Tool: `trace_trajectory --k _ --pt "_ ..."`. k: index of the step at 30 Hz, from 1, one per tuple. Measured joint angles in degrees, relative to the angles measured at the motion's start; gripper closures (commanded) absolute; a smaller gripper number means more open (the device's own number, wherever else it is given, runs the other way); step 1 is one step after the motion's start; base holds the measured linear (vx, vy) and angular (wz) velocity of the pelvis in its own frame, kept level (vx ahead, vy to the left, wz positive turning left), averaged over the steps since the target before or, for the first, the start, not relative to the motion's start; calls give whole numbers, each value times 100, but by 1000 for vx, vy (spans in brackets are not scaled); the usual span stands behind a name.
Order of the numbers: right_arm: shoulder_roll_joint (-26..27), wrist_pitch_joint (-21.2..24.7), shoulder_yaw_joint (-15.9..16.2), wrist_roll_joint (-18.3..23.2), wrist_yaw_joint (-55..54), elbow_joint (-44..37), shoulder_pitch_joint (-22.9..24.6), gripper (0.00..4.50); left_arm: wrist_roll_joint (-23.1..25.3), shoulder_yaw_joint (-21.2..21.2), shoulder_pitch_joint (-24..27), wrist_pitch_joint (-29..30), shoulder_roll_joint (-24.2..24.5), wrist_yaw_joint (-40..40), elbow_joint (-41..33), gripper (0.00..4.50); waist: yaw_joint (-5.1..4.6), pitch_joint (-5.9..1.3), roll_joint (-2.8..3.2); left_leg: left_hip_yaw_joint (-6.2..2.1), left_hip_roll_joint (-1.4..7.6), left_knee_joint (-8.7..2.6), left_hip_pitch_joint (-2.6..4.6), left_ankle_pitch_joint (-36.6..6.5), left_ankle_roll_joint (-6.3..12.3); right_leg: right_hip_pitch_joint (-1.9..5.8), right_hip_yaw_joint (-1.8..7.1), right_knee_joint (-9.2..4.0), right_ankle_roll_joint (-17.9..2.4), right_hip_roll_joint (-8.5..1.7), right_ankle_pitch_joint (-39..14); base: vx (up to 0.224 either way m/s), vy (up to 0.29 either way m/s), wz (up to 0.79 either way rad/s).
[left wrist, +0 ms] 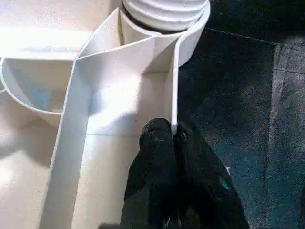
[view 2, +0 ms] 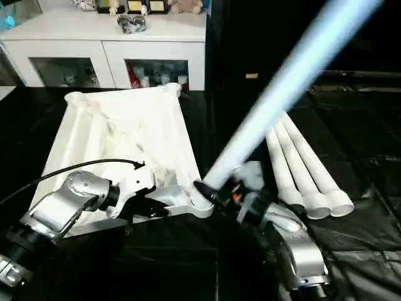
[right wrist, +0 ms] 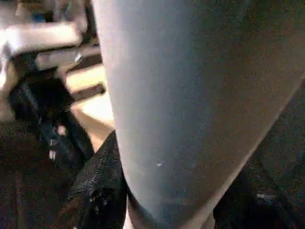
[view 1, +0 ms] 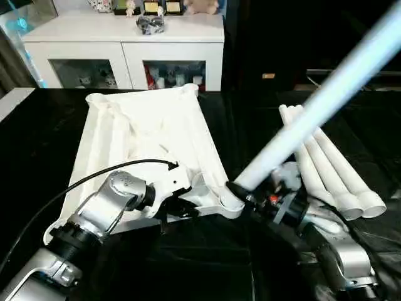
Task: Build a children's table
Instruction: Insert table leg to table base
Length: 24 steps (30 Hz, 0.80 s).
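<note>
The children's table top (view 1: 144, 132) lies upside down on the black floor covering, ribbed underside up. My left gripper (left wrist: 172, 134) is shut on a thin rib wall of the top, close to the near right corner socket (view 1: 230, 204). One white leg (view 1: 313, 106) stands tilted in that socket and rises up and to the right. Its ridged end (left wrist: 164, 14) sits inside the socket. My right gripper (view 1: 245, 193) is shut around the leg just above the socket, with a black finger (right wrist: 95, 191) against the tube (right wrist: 190, 95).
Three more white legs (view 1: 329, 169) lie side by side on the black cover to the right of my right arm. A white cabinet (view 1: 125, 56) with glass doors stands behind the table top. A black cable (view 1: 94, 175) runs over my left forearm.
</note>
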Motion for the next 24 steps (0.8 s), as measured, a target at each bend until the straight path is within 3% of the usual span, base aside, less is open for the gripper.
trace_trajectory --k 5,10,14,18,24 --pt "-99 107 189 -142 287 308 -447 259 91 -10 -2 -77 71 -24 5 450 -57 -22 -88 2 0 -11 5 0 1 1 -2 -7 0 0 0 0 0 0" --pt "-131 290 320 -163 612 699 -855 259 142 -29 -6 -149 151 -55 9 450 -104 -13 -251 5 0 -51 64 0 0 3 -7 -27 0 0 0 0 0 0" --pt "-98 248 385 -179 947 1100 -1138 259 198 -79 -59 -286 249 -182 56 450 -136 -24 -347 5 0 -63 83 -1 0 15 -10 -39 0 0 0 0 0 0" --pt "-109 221 385 -92 1296 1154 -1151 259 245 -104 -115 -516 360 -447 137 450 -132 -30 -377 7 0 -63 78 -1 0 17 -7 -45 0 0 0 0 0 0" --pt "-273 207 426 62 1762 1009 -1076 259 246 -183 -202 -749 442 -801 185 450 -75 -32 -373 16 0 -85 69 -8 7 43 -5 -45 -33 0 -21 28 1 0"
